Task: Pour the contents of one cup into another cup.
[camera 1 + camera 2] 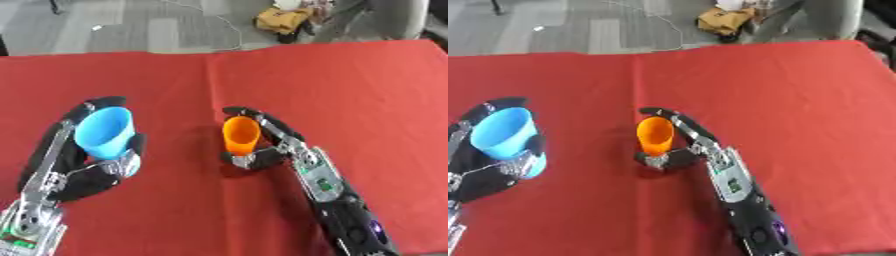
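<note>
A light blue cup point(105, 132) sits in my left hand point(80, 172), whose fingers and thumb curl round it at the left of the red table; its open mouth faces up toward the camera. An orange cup point(241, 134) stands near the table's middle with my right hand point(278, 146) curled round it, fingers behind and thumb at its base. Both cups look upright or slightly tilted. I can see nothing inside either cup.
The red cloth point(350, 85) covers the whole table, with a crease running down its middle. Beyond the far edge is grey floor with a white cable point(219, 22) and a yellow-brown bundle point(284, 20).
</note>
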Available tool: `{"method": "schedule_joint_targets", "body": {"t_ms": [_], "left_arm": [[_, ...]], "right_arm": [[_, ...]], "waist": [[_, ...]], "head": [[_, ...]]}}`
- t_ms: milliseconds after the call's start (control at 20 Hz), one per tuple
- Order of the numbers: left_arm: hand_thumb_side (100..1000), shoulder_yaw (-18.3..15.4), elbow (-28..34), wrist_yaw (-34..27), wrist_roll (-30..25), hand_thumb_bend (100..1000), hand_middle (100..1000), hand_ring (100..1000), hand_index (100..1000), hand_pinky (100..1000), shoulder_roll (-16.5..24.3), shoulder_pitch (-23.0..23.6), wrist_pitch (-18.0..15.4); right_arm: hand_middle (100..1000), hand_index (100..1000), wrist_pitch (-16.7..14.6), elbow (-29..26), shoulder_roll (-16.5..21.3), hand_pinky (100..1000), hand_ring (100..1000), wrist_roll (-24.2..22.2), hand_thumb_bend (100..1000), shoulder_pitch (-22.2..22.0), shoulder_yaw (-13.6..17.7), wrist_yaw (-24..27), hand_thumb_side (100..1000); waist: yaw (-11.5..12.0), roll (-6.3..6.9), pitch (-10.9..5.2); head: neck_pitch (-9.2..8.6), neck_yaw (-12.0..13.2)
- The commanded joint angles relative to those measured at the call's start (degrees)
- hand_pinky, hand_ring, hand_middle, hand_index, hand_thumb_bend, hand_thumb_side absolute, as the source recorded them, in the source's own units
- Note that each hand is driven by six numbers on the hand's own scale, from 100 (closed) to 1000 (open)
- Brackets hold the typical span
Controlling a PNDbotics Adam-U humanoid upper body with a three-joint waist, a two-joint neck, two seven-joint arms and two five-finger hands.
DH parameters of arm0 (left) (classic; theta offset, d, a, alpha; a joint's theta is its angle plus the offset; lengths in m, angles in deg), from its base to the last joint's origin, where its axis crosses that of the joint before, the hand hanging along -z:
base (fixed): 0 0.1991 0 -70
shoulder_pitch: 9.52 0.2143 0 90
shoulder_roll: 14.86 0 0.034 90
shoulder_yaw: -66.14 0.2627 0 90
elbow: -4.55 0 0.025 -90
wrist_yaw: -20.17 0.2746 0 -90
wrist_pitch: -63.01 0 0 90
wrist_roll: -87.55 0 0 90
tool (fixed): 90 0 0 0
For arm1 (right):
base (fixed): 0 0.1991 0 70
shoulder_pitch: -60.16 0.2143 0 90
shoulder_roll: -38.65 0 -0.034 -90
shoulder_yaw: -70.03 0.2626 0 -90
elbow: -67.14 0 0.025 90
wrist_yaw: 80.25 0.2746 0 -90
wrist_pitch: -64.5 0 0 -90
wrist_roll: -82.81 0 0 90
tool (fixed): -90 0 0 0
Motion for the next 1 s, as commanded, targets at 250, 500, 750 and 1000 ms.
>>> {"method": "schedule_joint_targets", "body": {"t_ms": [250, 500, 750, 1000], "left_arm": [[100, 0.1, 1.3, -0.1, 0.0, 100, 600, 590, 772, 469, 0.2, -0.6, 0.0], [100, 0.0, 1.5, -0.3, 0.2, 100, 600, 590, 771, 469, 0.4, -0.8, 0.0], [100, 0.0, 1.9, -0.7, 0.3, 100, 598, 590, 771, 468, 1.0, -1.0, 0.0], [100, 0.4, 3.0, -2.5, -0.6, 103, 599, 589, 771, 465, 4.0, -2.2, 0.2]], "right_arm": [[411, 839, -0.7, 1.2, -0.6, 858, 772, 0.0, 323, 0.8, -0.7, -1.6, 100], [341, 768, -0.6, 0.6, -0.6, 832, 706, 1.7, 121, 0.9, -0.5, -1.1, 100], [321, 749, 0.1, -0.9, -0.2, 821, 681, 3.5, 102, 1.2, -0.3, 0.3, 100], [307, 736, 1.4, -3.2, 0.0, 810, 661, 3.7, 100, 2.1, -1.6, 2.1, 100]], "waist": [[0.0, 0.27, -1.43], [-0.1, 0.54, -1.58], [-0.1, 0.77, -1.84], [0.0, 1.18, -2.30]], "head": [[-0.17, -0.4], [-0.12, -0.5], [-0.03, -0.6], [-0.10, -0.9]]}}
